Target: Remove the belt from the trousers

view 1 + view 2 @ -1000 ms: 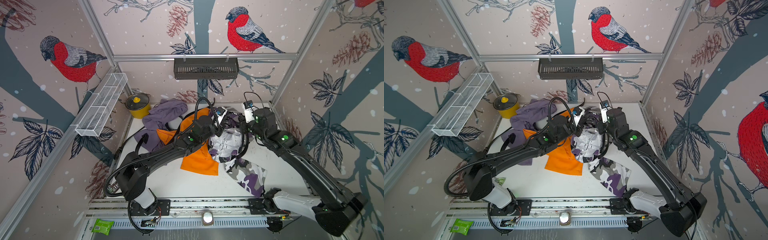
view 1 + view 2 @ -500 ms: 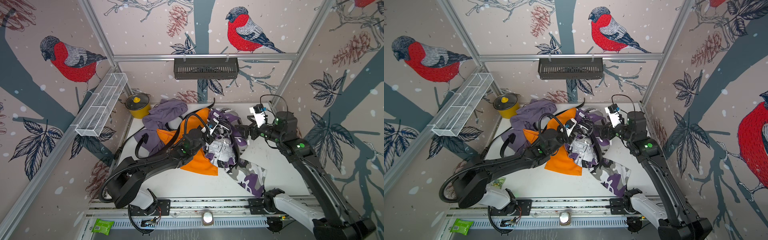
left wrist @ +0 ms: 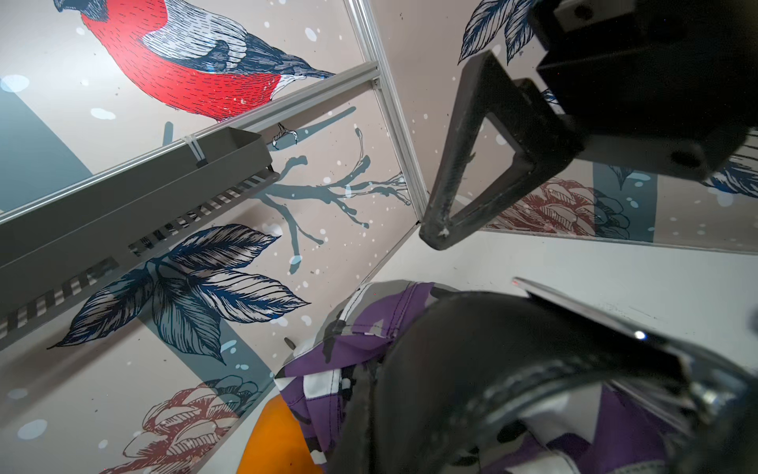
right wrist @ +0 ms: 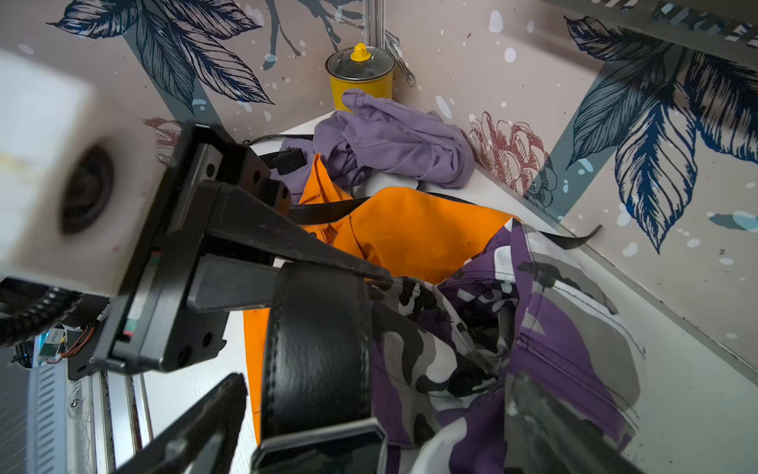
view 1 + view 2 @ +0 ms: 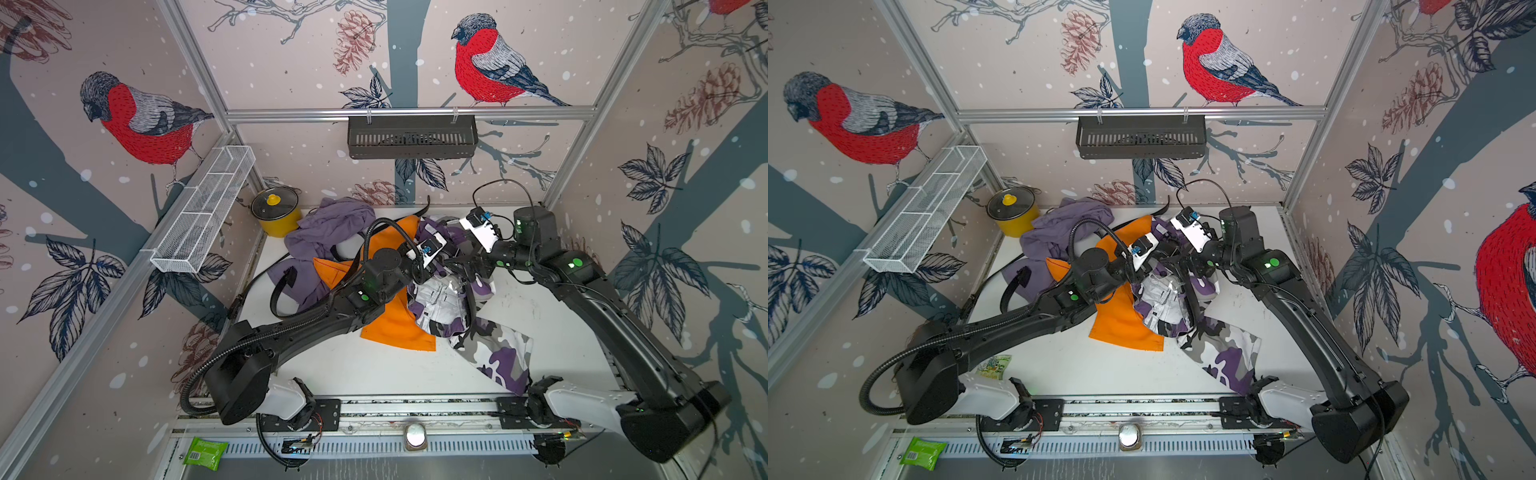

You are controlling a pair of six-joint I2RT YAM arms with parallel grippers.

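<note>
While the belt (image 4: pixel 316 340) is not yet clear of the trousers (image 5: pixel 440 299), its buckle (image 4: pixel 320 447) end stands lifted above their crumpled waist. The rest of the black strap runs back down into the camouflage cloth. Whether it is threaded through any loops there is hidden by folds. The left gripper (image 4: pixel 369 283) is pinched tight on the strap a little way from the buckle, probably so that a pull draws the strap lengthwise out of the waistband instead of dragging the whole garment. The right gripper (image 4: pixel 377 381) is spread wide with the strap between its fingers (image 3: pixel 459 164) and seems to grip nothing. That looks like readiness either to take a fresh hold nearer the trousers or to press them down against the pull. The trousers lie partly on the white table (image 5: pixel 540 316), one leg trailing toward the arm bases. An orange cloth (image 5: pixel 395 328) is tucked under their left-arm side and could slide along with them. A purple garment (image 5: pixel 328 228) lies beyond that, and a yellow pot (image 5: pixel 276 212) is well apart from them.
</note>
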